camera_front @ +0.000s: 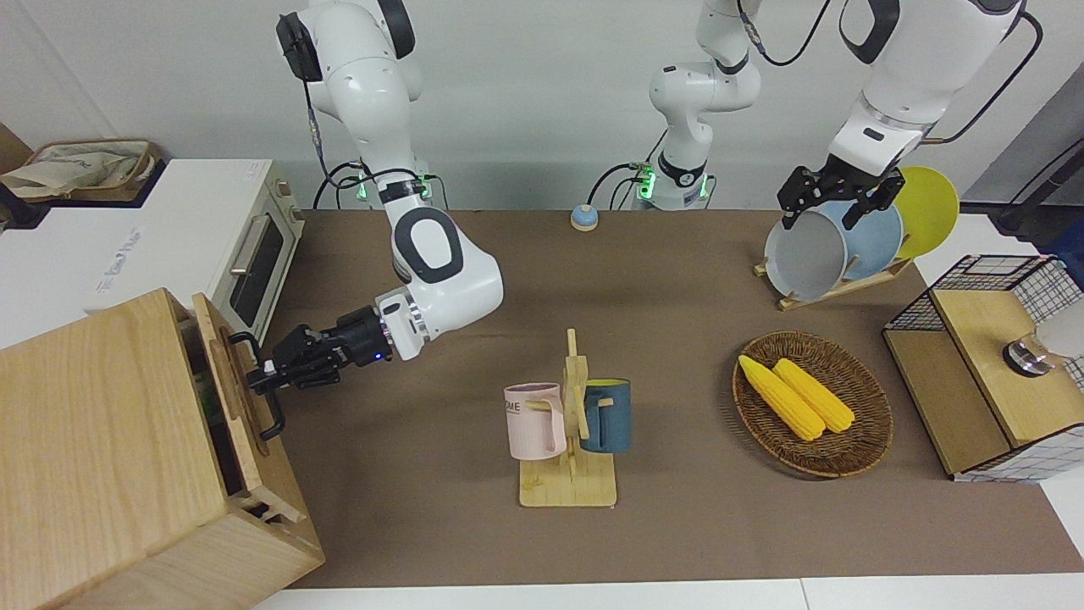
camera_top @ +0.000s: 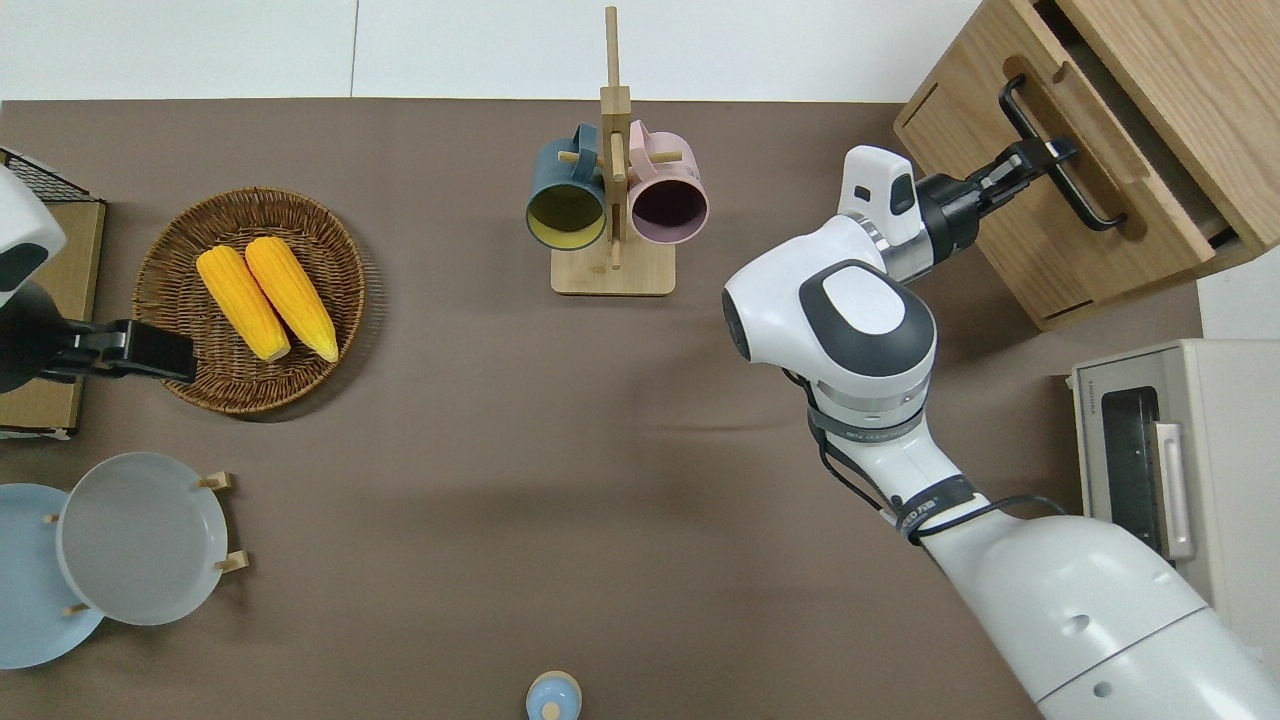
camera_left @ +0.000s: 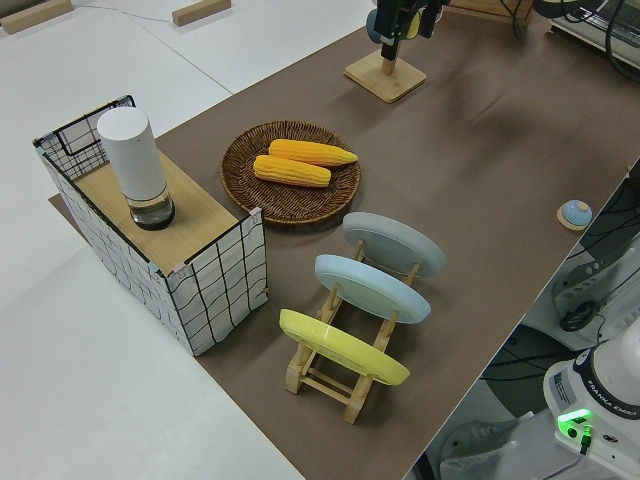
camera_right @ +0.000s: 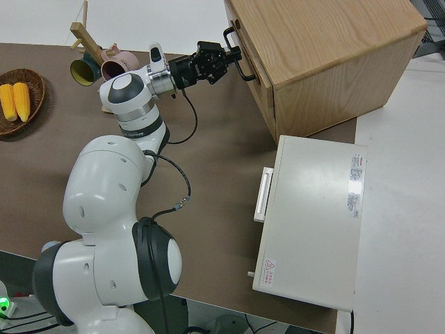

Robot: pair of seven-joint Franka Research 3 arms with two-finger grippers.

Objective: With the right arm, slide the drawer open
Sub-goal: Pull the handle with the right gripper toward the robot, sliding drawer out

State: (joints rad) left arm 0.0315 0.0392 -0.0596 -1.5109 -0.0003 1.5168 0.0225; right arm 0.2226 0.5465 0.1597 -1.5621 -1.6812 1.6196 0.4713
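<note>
A: We had the right tool point(camera_front: 264, 380) clamped shut on the black bar handle point(camera_top: 1058, 158), and the drawer point(camera_front: 227, 382) stood part-way out of the wooden box point(camera_front: 102, 440) at the right arm's end of the tabletop point(camera_front: 677, 525).

B: So we judged ourselves mid-pull. A dark gap showed between the drawer front and the box, but most of the travel seemed left.

A: Agreed. What the next move called for, we thought, was a straight draw along the drawer's own line, square to its front, with the grip kept firm so the bar couldn't slip.

B: The box sat angled on the tabletop, so we reckoned any sideways drag might bind the drawer or shift the box.

A: On materials: pale, grained wood with flat faces and sharp corners, and a thin, smooth metal bar standing off the front on two posts.

B: The tabletop was a matte brown sheet. We left the left arm point(camera_front: 881, 110) parked; its tool point(camera_front: 837, 191) was open.
</note>
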